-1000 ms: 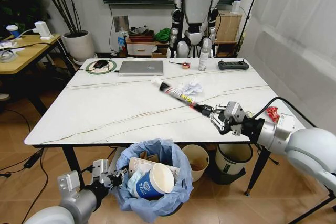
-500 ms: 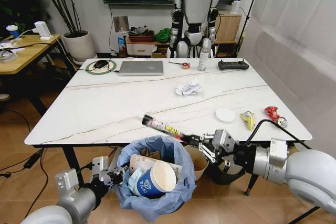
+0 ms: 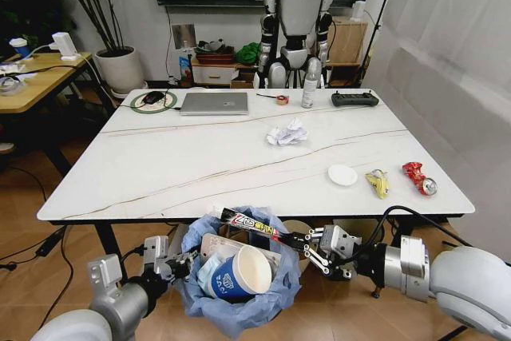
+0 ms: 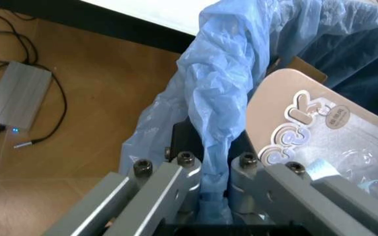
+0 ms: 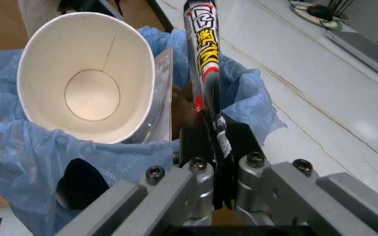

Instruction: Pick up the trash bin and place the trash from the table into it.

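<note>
The small round trash bin lined with crinkled light-blue plastic (image 3: pixel 239 277) hangs below the near edge of the large white marble-look table with thin veins (image 3: pixel 200 165), in front of the robot. The left tool (image 3: pixel 177 265) grips the bin at its rim: in the left wrist view its fingers (image 4: pixel 175 172) are pinched closed on the bunched blue bag (image 4: pixel 222 123), with the brown floor beneath.

Inside the bin sit a blue-and-white paper cup lying on its side with its white mouth facing outward (image 3: pixel 239 273), a flat clear package with a printed cream card (image 3: pixel 219 249) and some brown paper (mostly hidden behind the cup).

The right tool (image 3: pixel 307 243) is level with the bin's rim on its right side, clamped narrowly on one end of a long black wrapper with yellow and white lettering (image 3: pixel 249 223). The wrapper stretches across the top of the bin's opening, its far end reaching the rim nearest the table. In the right wrist view the wrapper (image 5: pixel 204 54) runs straight out from between the fingers (image 5: pixel 199 172), passing just beside the cup's open mouth (image 5: pixel 87 73).

Still lying on the table are a crumpled white tissue wad (image 3: pixel 286 132), a small white round lid (image 3: pixel 342 174), a yellow wrapper (image 3: pixel 378 183) and a crushed red can (image 3: pixel 418 177).
</note>
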Controlling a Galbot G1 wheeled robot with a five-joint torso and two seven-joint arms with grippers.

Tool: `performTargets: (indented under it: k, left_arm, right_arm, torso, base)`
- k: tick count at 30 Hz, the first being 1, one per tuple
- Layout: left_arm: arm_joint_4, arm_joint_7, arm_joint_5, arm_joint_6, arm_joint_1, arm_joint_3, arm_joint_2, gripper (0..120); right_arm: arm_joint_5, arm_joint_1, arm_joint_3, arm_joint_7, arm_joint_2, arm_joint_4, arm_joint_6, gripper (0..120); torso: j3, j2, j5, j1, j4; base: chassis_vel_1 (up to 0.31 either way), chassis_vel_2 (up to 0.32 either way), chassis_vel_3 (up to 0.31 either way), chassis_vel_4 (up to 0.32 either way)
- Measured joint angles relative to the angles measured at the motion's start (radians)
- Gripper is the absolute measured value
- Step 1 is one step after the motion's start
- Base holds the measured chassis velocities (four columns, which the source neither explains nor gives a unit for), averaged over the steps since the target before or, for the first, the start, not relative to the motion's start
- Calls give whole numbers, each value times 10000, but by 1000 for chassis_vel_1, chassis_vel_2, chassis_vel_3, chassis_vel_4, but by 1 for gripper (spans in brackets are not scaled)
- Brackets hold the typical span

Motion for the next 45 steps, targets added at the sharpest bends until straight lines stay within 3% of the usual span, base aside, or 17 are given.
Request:
performTargets:
  k: [6, 9, 28, 35, 39, 43, 45]
  left_arm:
    - [-57, 2, 12, 29, 14, -58, 12, 0]
    - [-72, 0, 17, 41, 22, -72, 15, 0]
    - [-42, -29, 136, 60, 92, -112, -29, 0]
    - [124, -27, 215, 59, 84, -128, -164, 0]
    - [191, -7, 282, 44, 72, -110, -234, 0]
    - [195, 4, 236, 28, 62, -110, -181, 0]
    - [188, 4, 208, 25, 55, -111, -156, 0]
  right_arm:
    - [-87, -47, 74, -64, -24, -20, 28, 0]
    - [-99, -48, 87, -92, -25, -19, 40, 7]
    - [13, -93, 263, -116, -66, 76, 103, 71]
    - [915, 458, 412, 515, -132, 407, 277, 95]
    - [2253, 1823, 426, 1486, 228, 287, 300, 100]
    - [3127, 2978, 320, 3204, 1459, -913, 140, 100]
    - [3294, 3133, 265, 3410, 1721, -1215, 65, 100]
  torso:
    - [0, 0, 0, 0, 0]
    - [0, 0, 0, 0, 0]
    - [0, 0, 1, 0, 0]
    - [0, 0, 0, 0, -1]
    - [0, 0, -4, 0, 1]
    - [1, 0, 2, 0, 1]
    - [1, -1, 3, 1, 0]
  base:
    - [0, 0, 0, 0]
    - [0, 0, 0, 0]
    - [0, 0, 0, 0]
    - [0, 0, 0, 0]
    - [0, 0, 0, 0]
    - [0, 0, 0, 0]
    - [0, 0, 0, 0]
